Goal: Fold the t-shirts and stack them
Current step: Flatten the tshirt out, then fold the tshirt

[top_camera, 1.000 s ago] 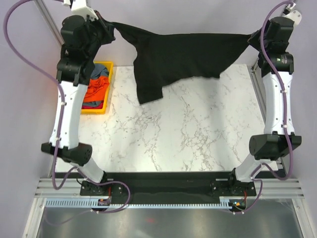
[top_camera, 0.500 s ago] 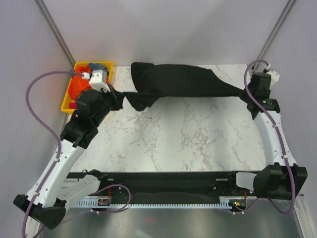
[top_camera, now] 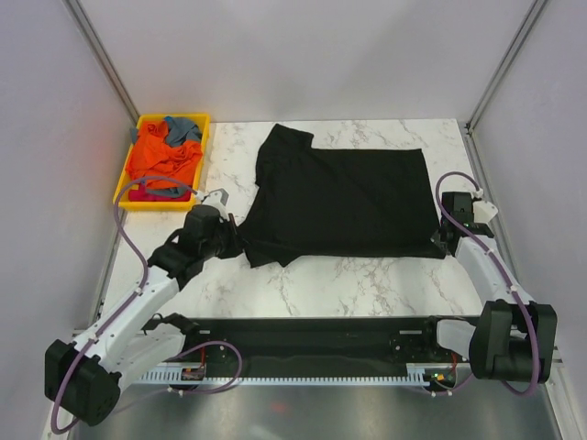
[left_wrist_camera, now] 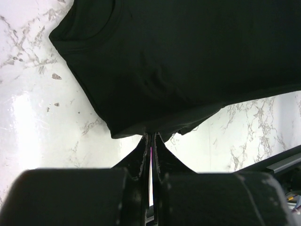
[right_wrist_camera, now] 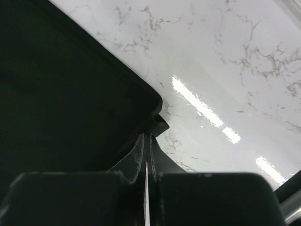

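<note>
The left claw (left_wrist_camera: 150, 137) pinches shut on the near-left corner of the large plain black cloth t-shirt (top_camera: 344, 197); the right claw (right_wrist_camera: 147, 137) pinches its near-right corner. The shirt's far part lies across the white marble table (top_camera: 367, 275), its near edge held up.

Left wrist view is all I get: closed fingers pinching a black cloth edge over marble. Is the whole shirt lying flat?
Observer: No. From above, the black t-shirt is spread out, its near edge still held above the table, with one sleeve toward the far edge.
Operator: What is the other arm doing?
Observer: The right gripper is shut on the shirt's near right corner, low over the tabletop.
Operator: Any other shirts in sight?
Observer: An orange t-shirt and a grey-blue t-shirt lie crumpled in a yellow tray at the table's far left corner.
</note>
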`<control>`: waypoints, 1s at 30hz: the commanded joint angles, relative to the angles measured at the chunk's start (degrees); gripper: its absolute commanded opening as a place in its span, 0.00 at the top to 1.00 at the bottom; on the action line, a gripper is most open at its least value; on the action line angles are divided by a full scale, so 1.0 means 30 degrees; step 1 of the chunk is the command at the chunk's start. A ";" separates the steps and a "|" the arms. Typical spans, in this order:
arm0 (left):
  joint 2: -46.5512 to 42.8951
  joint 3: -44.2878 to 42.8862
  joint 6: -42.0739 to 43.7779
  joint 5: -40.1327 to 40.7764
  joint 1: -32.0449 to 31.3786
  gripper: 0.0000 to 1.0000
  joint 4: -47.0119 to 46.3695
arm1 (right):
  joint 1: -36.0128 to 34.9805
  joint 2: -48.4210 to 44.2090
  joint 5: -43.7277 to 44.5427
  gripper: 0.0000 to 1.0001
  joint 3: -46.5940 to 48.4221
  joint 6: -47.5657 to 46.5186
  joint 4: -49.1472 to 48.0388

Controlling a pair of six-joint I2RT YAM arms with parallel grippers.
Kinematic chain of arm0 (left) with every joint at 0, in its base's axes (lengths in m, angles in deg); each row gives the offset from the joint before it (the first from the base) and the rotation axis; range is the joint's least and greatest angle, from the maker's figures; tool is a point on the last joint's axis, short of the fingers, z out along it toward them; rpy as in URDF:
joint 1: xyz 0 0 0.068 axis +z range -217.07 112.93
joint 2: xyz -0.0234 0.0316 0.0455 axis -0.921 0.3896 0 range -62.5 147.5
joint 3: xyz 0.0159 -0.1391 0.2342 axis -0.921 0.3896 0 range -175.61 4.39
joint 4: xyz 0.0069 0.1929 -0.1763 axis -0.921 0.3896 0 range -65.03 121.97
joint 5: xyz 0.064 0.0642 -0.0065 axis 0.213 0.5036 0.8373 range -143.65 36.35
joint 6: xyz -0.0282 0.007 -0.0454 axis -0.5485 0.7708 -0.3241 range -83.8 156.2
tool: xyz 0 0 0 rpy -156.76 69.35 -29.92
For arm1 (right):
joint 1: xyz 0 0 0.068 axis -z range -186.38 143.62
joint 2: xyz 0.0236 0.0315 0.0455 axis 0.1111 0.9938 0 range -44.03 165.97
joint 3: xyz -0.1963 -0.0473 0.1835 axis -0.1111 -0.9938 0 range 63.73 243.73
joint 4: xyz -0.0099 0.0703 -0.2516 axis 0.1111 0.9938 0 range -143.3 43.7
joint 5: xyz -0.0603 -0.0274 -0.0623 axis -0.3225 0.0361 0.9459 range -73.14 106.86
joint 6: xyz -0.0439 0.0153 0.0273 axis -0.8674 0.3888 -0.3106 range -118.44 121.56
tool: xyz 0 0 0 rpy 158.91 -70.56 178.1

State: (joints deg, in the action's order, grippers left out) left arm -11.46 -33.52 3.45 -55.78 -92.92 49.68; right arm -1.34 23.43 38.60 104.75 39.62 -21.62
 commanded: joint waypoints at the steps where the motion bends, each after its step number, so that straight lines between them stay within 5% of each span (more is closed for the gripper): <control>1: 0.0444 0.0010 -0.0860 -0.0871 0.0002 0.98 -0.0620 | 0.0107 -0.0075 0.2333 1.00 0.0098 0.0789 -0.0600; 13: 0.4805 -0.1861 -0.0832 0.0242 0.0031 0.98 -0.1643 | 0.0225 0.0832 0.1519 1.00 0.0621 -0.0498 -0.2208; 22: 1.2038 -0.7398 0.0546 0.0270 0.0207 0.98 -0.1177 | 0.0254 0.4608 0.0138 1.00 0.3933 -0.1789 -0.3412; 30: 1.5355 -1.1734 0.1249 0.1705 0.0647 0.98 0.0725 | 0.0430 0.8507 0.0783 1.00 0.6743 -0.2024 -0.3295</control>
State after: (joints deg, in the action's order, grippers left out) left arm 32.74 -63.77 4.34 -53.69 -91.36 49.72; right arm -0.51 47.17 40.43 120.77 34.33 -30.56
